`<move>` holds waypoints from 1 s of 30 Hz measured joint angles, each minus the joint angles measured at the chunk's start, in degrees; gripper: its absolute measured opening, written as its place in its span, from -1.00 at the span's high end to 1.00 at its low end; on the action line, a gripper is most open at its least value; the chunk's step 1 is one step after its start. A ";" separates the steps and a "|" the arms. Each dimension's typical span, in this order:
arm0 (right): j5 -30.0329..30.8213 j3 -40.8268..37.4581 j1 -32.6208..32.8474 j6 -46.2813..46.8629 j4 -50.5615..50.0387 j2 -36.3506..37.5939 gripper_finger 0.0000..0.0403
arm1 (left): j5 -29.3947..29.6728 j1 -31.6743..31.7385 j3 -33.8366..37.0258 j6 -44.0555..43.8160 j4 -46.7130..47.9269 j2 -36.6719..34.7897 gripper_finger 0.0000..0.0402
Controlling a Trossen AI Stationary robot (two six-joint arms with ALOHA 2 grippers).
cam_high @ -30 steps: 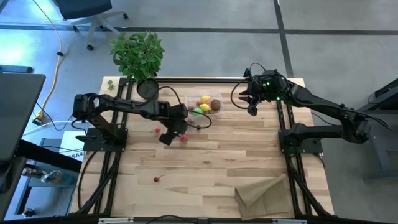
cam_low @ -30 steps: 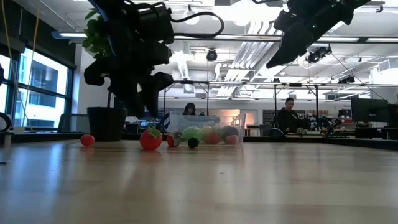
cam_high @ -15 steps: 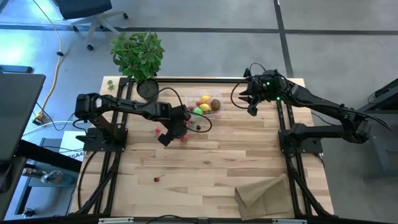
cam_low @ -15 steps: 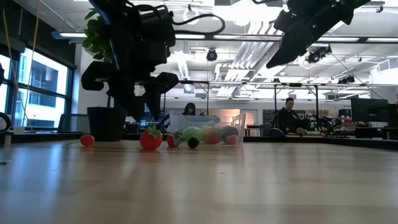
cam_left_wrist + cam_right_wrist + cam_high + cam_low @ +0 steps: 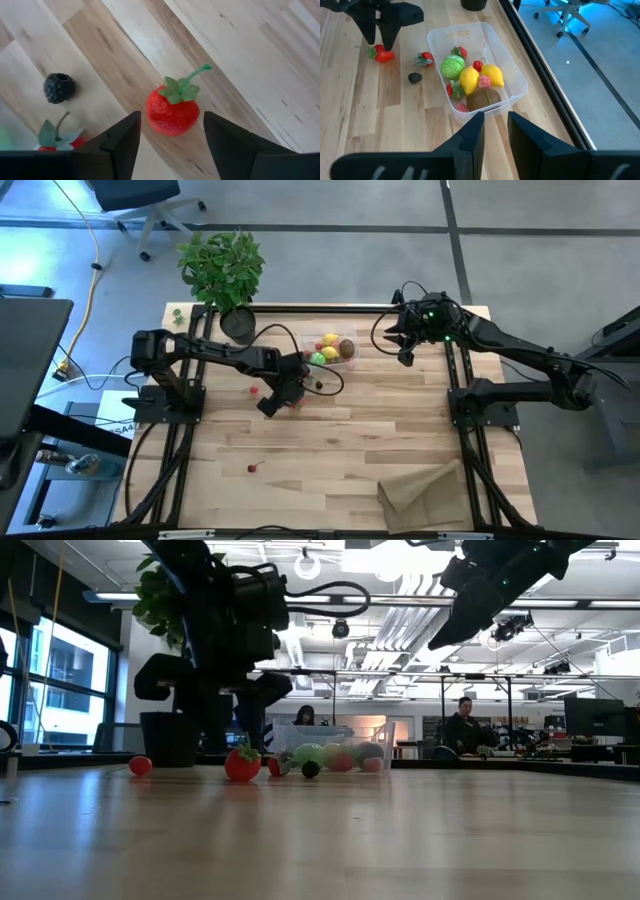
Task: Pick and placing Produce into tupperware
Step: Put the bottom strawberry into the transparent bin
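Below left tool point(image 5: 171, 131), red strawberry point(image 5: 172, 110), green leafy cap

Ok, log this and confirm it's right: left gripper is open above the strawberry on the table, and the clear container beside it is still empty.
One thing is wrong: the container is not empty. The right wrist view shows two lemons, a green cabbage, a kiwi and small red berries inside it. The rest holds: the left gripper is open above the strawberry on the table.
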State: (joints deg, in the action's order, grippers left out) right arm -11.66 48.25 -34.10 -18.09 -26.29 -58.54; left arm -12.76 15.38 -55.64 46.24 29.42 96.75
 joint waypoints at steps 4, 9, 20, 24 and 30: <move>-0.02 0.00 0.02 0.02 0.00 0.01 0.62 | -0.07 0.00 0.00 0.12 -0.49 0.00 -0.15; 0.00 0.00 0.01 0.02 -0.03 0.02 0.62 | 0.61 -0.01 0.00 1.36 -0.93 0.02 -0.31; -0.01 0.00 0.02 0.01 -0.01 0.02 0.62 | 0.34 -0.02 0.04 3.72 -2.06 1.11 -0.37; -0.03 0.00 -0.01 0.02 0.03 0.02 0.62 | -0.48 -0.44 0.06 3.61 -2.60 2.91 -0.32; -0.03 0.00 0.02 0.01 -0.05 0.01 0.62 | -1.42 -0.81 -0.01 4.40 -4.00 3.91 -0.27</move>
State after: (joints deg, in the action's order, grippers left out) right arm -11.69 48.25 -34.09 -18.07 -26.34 -58.53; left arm -14.17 14.57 -55.64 50.64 25.42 100.67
